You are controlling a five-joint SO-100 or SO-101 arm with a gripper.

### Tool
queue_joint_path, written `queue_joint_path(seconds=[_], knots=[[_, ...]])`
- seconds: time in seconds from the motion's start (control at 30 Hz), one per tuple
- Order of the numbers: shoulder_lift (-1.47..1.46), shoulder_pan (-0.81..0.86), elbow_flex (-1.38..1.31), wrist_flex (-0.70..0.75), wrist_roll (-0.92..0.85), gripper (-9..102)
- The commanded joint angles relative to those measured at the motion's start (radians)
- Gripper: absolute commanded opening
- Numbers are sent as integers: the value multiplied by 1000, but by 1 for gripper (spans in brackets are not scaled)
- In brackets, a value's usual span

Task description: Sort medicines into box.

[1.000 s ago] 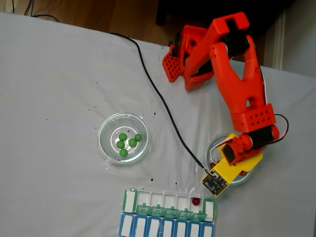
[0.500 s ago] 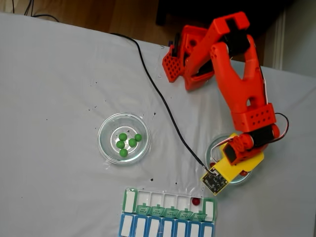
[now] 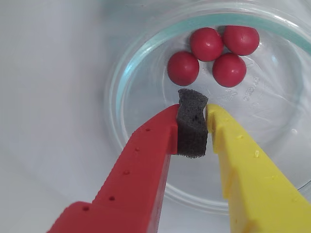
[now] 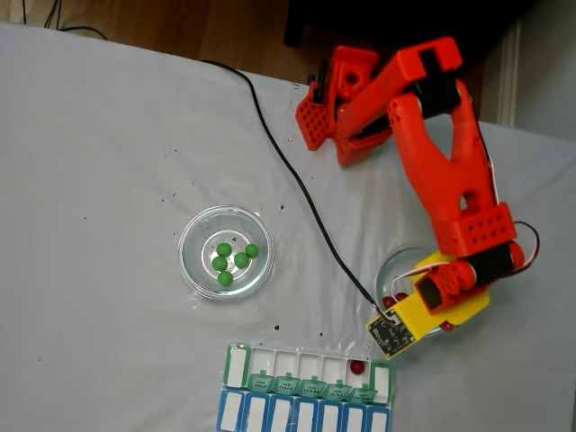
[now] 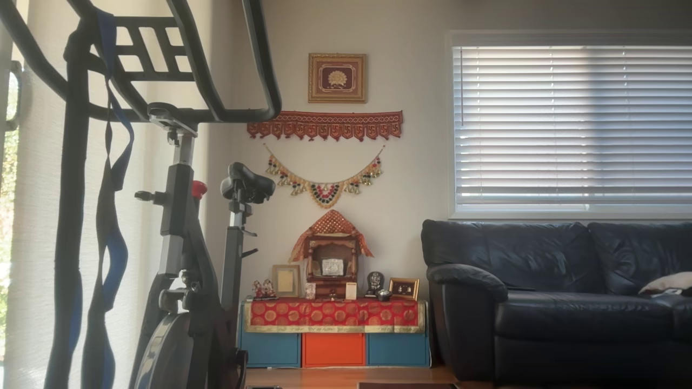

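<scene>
White cloth covers the desk (image 4: 108, 135), and from my remote seat the fixed view shows the orange arm (image 4: 450, 171) reaching a little further over the right-hand glass dish (image 4: 389, 270) than it did a second ago; its wrist has slid outward and lower across that dish. I read that as lining up for another pick.

Next in size, the pill organiser (image 4: 306, 363) lies along the near edge, green-lidded row open, with one red ball (image 4: 358, 367) already in a compartment near its right end. A second glass dish (image 4: 225, 253) well to the left holds five green balls (image 4: 224, 249), untouched.

In the wrist view the tool (image 3: 193, 121) hangs just above the dish floor, red and yellow fingers pressed together on their own dark foam pad (image 3: 192, 124), carrying no ball. Four glossy dark red balls (image 3: 183, 68) cluster just beyond its tips, touching one another, so it must spread before it can take one.
</scene>
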Motion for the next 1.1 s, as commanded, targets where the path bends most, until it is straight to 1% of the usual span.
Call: queue_joint_path(seconds=[0.0, 0.3, 0.67, 1.07], knots=[[8, 5, -121, 5, 12, 2], [-75, 8, -199, 25, 44, 2], [-127, 5, -235, 23, 80, 3], [-141, 3, -235, 26, 80, 8]])
